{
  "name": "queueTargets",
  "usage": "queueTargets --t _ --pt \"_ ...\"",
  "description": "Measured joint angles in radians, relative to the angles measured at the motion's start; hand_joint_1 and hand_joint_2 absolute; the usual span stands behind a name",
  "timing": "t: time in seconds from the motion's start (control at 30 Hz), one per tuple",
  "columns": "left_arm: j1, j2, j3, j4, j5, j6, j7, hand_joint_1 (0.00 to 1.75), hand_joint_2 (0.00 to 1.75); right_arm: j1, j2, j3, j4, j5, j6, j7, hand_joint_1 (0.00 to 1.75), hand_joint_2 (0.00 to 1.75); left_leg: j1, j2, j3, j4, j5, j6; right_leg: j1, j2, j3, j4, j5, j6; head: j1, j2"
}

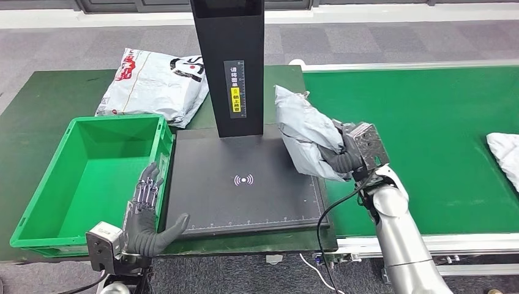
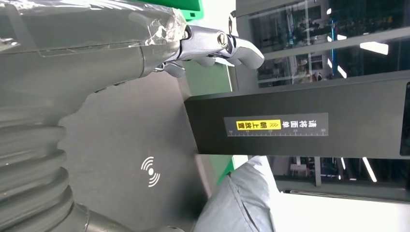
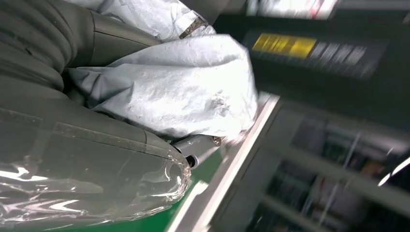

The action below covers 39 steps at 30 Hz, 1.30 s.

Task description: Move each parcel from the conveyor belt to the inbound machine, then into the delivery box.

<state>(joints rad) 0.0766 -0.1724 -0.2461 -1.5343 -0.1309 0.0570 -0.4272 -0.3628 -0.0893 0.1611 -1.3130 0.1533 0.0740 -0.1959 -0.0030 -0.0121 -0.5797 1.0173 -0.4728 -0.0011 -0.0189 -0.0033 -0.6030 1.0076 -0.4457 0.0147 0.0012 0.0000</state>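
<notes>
My right hand [image 1: 347,153] grips a grey plastic parcel [image 1: 304,131] and holds it in the air over the right edge of the black inbound machine's pad [image 1: 245,184], beside the machine's black column [image 1: 232,67]. Up close, the parcel [image 3: 183,82] bulges out of the right hand [image 3: 72,145]. The same parcel [image 2: 241,203] also appears in the left wrist view, past the pad [image 2: 130,145]. My left hand [image 1: 145,214] is open, fingers spread, at the near left corner of the pad, next to the green delivery box [image 1: 85,177], which has nothing in it. Another pale parcel [image 1: 505,153] lies on the green conveyor belt [image 1: 428,135] at the far right.
A white printed mailer bag [image 1: 156,82] lies on the dark green table behind the box. The conveyor's metal rail [image 1: 428,245] runs along the near side by my right arm. Grey carpet surrounds the table.
</notes>
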Motion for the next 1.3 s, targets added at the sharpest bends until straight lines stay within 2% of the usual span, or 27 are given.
queueTargets --t 0.13,0.3,0.6,0.87,1.3 --pt "-0.007 0.0 0.0 0.005 0.009 0.022 -0.004 0.0 1.75 -0.063 0.046 0.129 0.004 -0.055 0.034 0.006 1.75 1.75 0.001 0.002 0.0 0.0 0.001 -0.001 0.001 0.002 -0.001 0.0 0.001 -0.001 0.0 0.0" --pt "-0.009 0.0 0.0 0.006 0.016 0.051 -0.007 0.0 1.75 -0.145 0.129 0.3 0.012 -0.123 0.061 0.024 1.75 1.75 0.003 0.002 0.001 0.0 0.002 -0.003 0.003 0.002 -0.001 0.001 0.001 -0.002 0.0 0.0" --pt "-0.021 0.0 0.0 0.013 0.026 0.071 -0.007 0.0 1.75 -0.246 0.241 0.486 0.05 -0.235 0.101 0.072 1.75 1.75 0.004 0.001 0.0 0.0 0.002 -0.004 0.004 0.002 -0.001 0.001 0.001 -0.002 0.0 0.0" --pt "-0.028 0.0 0.001 0.014 0.028 0.08 0.0 0.0 1.75 -0.287 0.293 0.549 0.127 -0.289 0.107 0.071 1.75 1.75 0.004 0.001 0.0 0.0 0.002 -0.004 0.004 0.002 -0.001 0.001 0.001 -0.003 0.0 0.0" --pt "-0.034 0.0 0.006 0.02 0.029 0.081 0.005 0.0 1.75 -0.304 0.295 0.547 0.17 -0.302 0.092 0.056 1.75 1.75 0.004 0.001 0.0 0.0 0.002 -0.004 0.004 0.002 -0.002 0.001 0.001 -0.003 0.0 0.0"
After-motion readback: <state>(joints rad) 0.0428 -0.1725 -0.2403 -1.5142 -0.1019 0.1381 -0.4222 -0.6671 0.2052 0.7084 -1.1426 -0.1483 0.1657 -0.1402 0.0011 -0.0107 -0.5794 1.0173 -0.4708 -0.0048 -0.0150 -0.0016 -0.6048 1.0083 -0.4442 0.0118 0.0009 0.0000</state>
